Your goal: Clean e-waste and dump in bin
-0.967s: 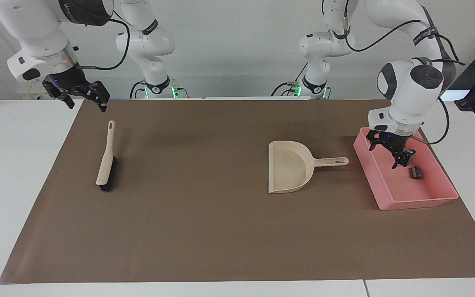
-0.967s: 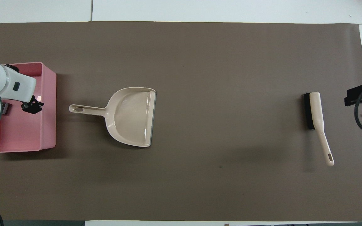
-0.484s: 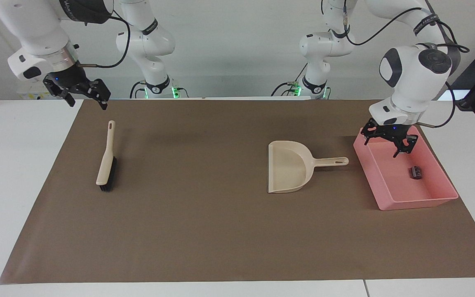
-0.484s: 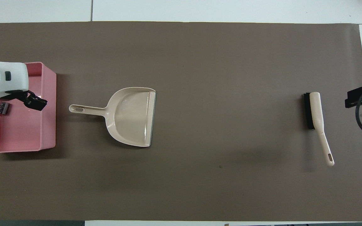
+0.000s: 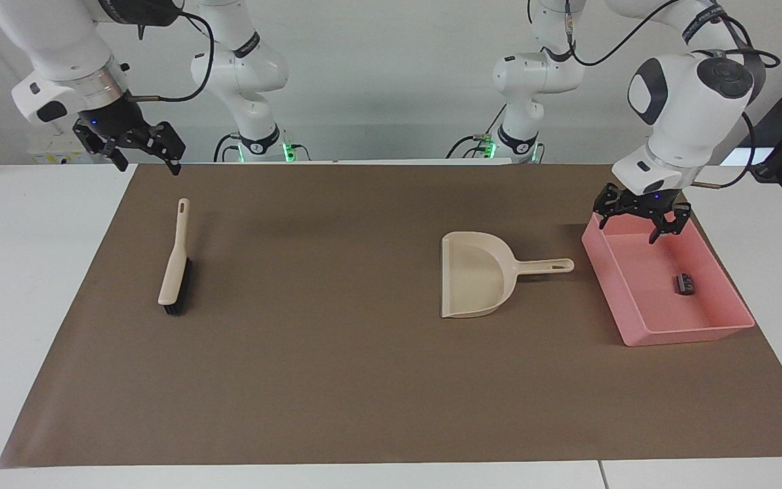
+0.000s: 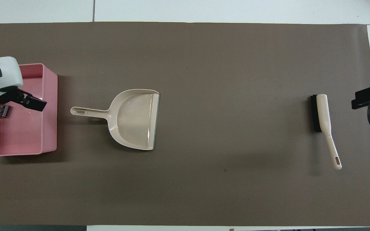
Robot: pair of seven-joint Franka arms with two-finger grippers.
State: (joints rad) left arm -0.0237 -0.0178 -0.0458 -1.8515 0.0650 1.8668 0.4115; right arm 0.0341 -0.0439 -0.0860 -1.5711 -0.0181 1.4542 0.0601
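The pink bin (image 5: 690, 334) lies at the left arm's end of the mat, also in the overhead view (image 6: 48, 128). A stubby dark piece of e-waste (image 5: 684, 283) lies on its floor, also in the overhead view (image 6: 3, 110). The white cylinder is not in view. My left gripper (image 5: 641, 221) hangs open and empty above the middle of the bin, also in the overhead view (image 6: 27, 102). My right gripper (image 5: 143, 153) waits, open and empty, in the air by the middle of the mat's edge at the right arm's end, also in the overhead view (image 6: 368, 99).
A beige dustpan (image 5: 476, 275) lies on the brown mat (image 5: 323, 353) beside the bin, its handle pointing at the bin. A beige brush with black bristles (image 5: 175, 268) lies at the right arm's end, under the right gripper's side.
My left gripper has risen out of the bin, away from the dark piece. The right gripper has risen slightly.
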